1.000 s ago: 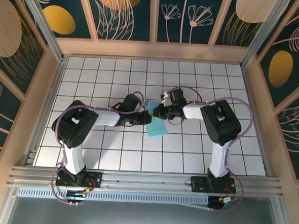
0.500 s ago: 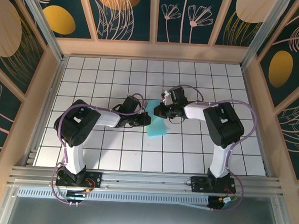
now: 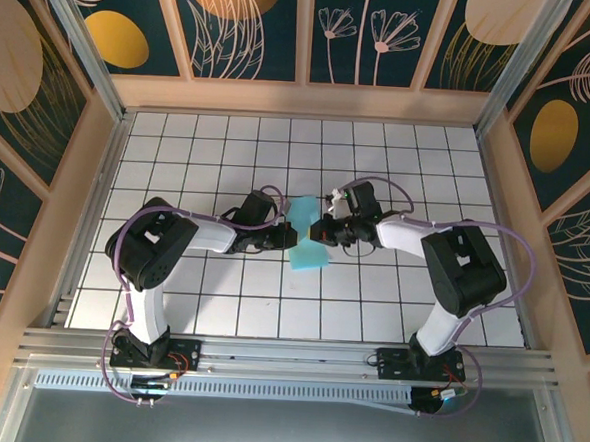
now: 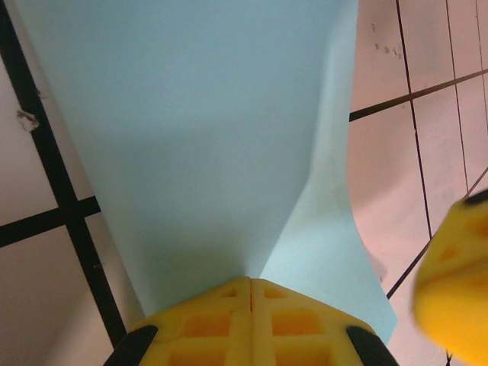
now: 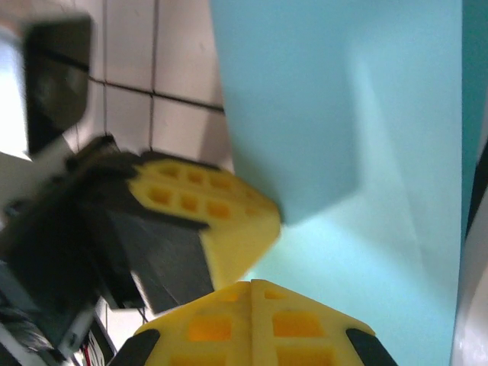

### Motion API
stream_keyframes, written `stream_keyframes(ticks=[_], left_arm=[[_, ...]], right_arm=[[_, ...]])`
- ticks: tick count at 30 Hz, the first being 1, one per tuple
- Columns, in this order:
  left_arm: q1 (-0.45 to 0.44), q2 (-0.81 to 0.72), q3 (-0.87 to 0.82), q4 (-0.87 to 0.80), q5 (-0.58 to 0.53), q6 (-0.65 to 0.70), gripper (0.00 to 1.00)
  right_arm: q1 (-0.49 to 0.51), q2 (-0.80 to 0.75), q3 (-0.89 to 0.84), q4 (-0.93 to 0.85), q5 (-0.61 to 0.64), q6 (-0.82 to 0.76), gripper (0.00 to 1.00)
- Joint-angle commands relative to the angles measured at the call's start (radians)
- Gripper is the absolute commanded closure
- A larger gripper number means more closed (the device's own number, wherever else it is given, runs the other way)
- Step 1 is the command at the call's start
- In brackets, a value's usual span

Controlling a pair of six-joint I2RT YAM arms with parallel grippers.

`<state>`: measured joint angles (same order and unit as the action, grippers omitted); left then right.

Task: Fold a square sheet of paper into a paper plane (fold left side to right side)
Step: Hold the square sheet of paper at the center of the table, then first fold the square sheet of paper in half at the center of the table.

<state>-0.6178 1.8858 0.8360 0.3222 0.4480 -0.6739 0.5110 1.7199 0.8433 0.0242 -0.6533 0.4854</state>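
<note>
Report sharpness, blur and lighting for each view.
Top external: evenly lit, sharp, no glare on the square sheet of paper. Left wrist: paper fairly sharp, right gripper at the edge out of focus. Right wrist: left gripper and background smeared, paper softly shaded.

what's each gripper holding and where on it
Only the left gripper seems to pinch the square sheet of paper, at its left edge; the right gripper is empty.

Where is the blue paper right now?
In the top view, the blue paper sits mid-table on the white tiles, between the left pincer and right pincer.
</note>
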Motion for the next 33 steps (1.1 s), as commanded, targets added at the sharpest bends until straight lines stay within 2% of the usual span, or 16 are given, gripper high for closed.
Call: stream_keyframes(ticks=[1, 19, 33], left_arm=[[0.006, -0.001, -0.033, -0.076, -0.019, 0.006, 0.99], [0.007, -0.019, 0.042, -0.033, 0.006, -0.063, 0.93], [0.036, 0.028, 0.052, -0.007, -0.033, -0.068, 0.93]], right_arm=[[0.023, 0.013, -0.034, 0.004, -0.031, 0.019, 1.00], [0.031, 0.051, -0.099, -0.062, 0.059, -0.022, 1.00], [0.031, 0.077, -0.099, -0.105, 0.128, -0.043, 1.00]])
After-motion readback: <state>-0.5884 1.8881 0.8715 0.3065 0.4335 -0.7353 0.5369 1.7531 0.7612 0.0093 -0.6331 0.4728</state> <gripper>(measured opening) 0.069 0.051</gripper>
